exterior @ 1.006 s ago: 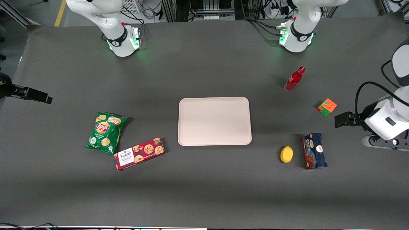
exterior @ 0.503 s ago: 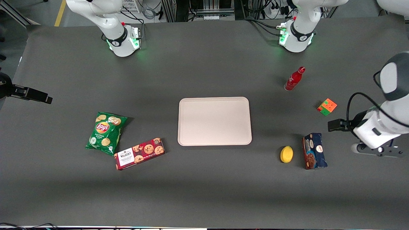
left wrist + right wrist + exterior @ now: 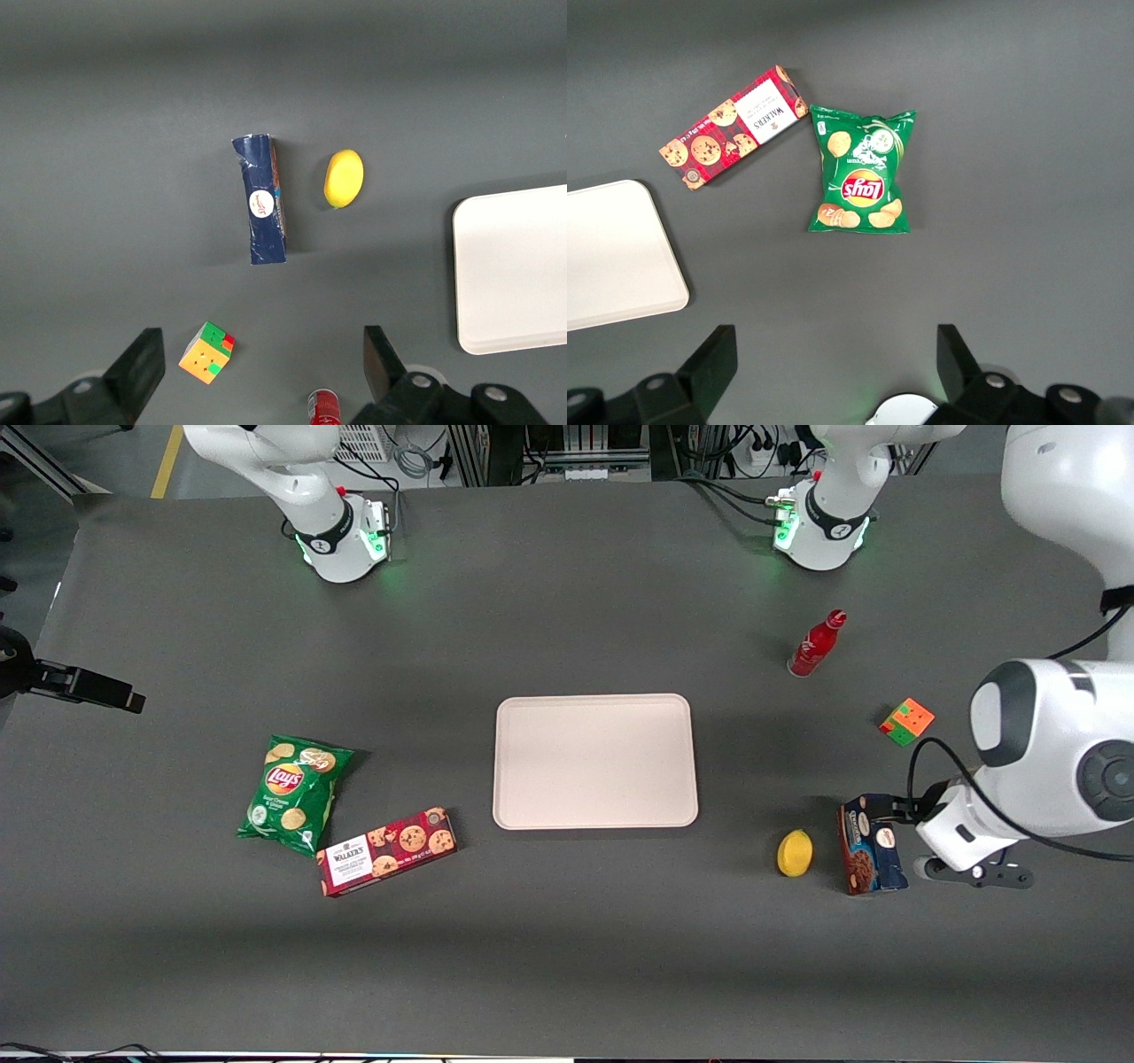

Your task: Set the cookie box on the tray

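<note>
From the front, the cookie box [image 3: 872, 843] lies on the counter [image 3: 567, 957] toward the working arm's end, just beside a lemon [image 3: 795, 852] and well apart from the tray [image 3: 594, 761] (bare, nothing on it). The tool [image 3: 889, 806] hangs above the box, near its edge.

From the left wrist, the tool's fingers [image 3: 140, 365] stand spread wide, gripping nothing, with the box lying untouched ahead of them. Grasp, carry and placement all remain, I judge.

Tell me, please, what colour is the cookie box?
The cookie box is dark navy blue with brown cookie pictures, clearest from the front.
</note>
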Available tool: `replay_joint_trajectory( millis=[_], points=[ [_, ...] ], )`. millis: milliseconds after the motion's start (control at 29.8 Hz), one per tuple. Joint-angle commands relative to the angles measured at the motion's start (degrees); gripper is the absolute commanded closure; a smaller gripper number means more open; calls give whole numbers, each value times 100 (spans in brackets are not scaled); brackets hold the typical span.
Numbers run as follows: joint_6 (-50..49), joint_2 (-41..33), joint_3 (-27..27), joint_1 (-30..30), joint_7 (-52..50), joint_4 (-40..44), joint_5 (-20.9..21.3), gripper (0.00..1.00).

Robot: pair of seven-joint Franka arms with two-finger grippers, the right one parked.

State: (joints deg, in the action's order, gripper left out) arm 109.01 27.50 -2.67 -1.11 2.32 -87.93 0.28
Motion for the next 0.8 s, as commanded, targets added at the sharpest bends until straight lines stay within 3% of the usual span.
replay_joint_trajectory(
  millis=[0, 771],
  points=[
    [226, 247, 12, -12, 67, -31, 25, 0],
    [1202, 1056, 12, 6, 313, -101, 297, 0]
  ],
)
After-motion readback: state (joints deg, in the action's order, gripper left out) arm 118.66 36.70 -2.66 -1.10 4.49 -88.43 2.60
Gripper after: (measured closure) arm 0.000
